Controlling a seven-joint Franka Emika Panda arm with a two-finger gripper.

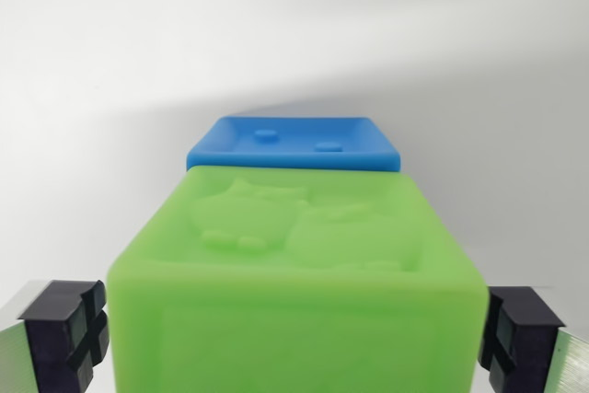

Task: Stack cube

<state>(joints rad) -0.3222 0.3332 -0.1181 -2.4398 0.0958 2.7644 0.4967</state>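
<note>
A large green cube [296, 269] with raised animal shapes on its side fills the lower middle of the wrist view. My gripper [294, 333] straddles it. The left black pad [69, 329] and the right black pad [515, 333] press against its two sides, so the gripper is shut on the cube. Under the green cube sits a blue cube [294, 142]. Only one of its recessed sides shows, and the green cube hides the rest.
The lower cube rests on a plain white surface [294, 34] that stretches away past the blue cube and to both sides. A soft shadow falls to the right of the cubes.
</note>
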